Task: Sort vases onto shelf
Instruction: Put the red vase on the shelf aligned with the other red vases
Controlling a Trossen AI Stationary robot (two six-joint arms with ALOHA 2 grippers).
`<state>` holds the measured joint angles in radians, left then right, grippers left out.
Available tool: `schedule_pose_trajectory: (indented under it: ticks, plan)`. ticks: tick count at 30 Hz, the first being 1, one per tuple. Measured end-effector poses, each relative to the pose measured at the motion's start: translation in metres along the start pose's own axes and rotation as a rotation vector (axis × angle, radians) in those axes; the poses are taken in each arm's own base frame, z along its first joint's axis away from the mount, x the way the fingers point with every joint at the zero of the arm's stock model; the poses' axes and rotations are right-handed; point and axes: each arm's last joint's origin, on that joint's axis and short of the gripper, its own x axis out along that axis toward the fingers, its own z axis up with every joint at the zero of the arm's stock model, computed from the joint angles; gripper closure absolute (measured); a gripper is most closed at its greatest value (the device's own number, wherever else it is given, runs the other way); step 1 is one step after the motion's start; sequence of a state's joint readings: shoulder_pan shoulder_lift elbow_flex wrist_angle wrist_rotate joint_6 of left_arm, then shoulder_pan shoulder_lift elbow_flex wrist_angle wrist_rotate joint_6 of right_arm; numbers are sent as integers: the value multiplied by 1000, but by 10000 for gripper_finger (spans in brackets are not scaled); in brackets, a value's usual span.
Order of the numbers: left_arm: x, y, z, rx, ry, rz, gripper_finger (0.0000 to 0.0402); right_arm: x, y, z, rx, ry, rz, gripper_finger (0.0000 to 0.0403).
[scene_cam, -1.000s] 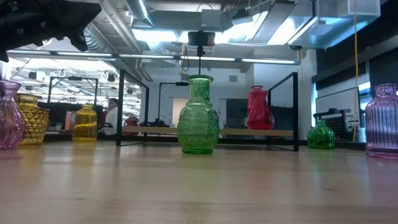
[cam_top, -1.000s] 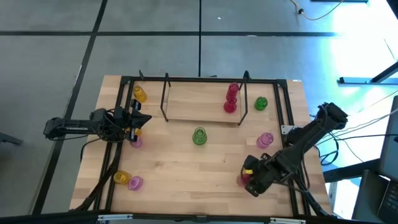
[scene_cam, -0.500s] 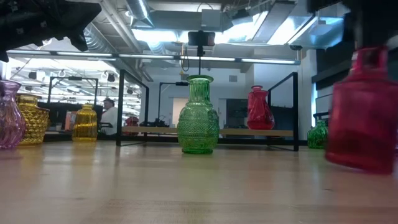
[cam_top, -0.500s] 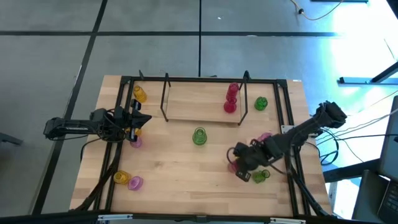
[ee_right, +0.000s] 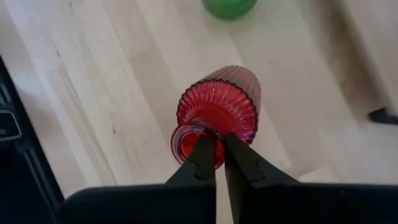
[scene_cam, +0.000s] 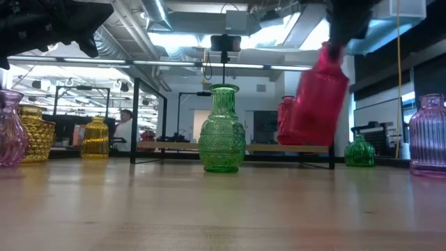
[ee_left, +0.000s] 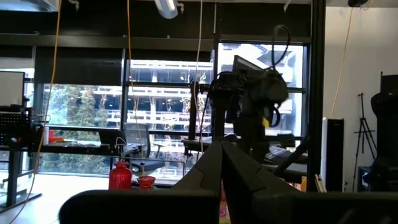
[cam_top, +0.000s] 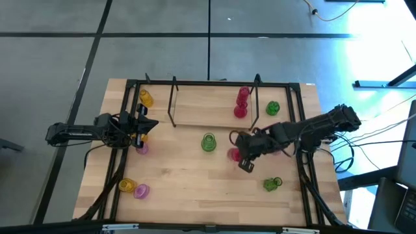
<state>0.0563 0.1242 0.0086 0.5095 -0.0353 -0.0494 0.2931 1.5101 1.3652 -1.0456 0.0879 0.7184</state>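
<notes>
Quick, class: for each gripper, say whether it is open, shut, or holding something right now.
Left gripper: shut, holding nothing, waiting at the table's left side.
Right gripper: shut on the rim of the red vase, lifted off the table.

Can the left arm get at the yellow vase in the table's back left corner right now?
Probably yes. The left gripper hangs just in front of that yellow vase, holding nothing, with no vase between them. The table frame's black rail beside the vase leaves little room on that side.

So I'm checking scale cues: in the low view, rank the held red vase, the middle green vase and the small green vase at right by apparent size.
1. Held red vase and middle green vase: they look alike, and nearness may skew this.
2. Small green vase, clearly smallest, though it may stand farther back.
</notes>
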Motion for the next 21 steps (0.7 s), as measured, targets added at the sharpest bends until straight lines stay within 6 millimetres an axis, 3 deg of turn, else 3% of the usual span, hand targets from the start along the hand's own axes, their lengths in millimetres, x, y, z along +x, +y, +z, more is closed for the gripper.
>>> schedule_pose_trajectory:
  ticks: [6,21]
  plan:
    - [0,0,0,0,0,0,400,-15,-20,19,6,-23,-64,403]
    - [0,0,0,0,0,1,400,-17,-89,58,147,-44,-131,403]
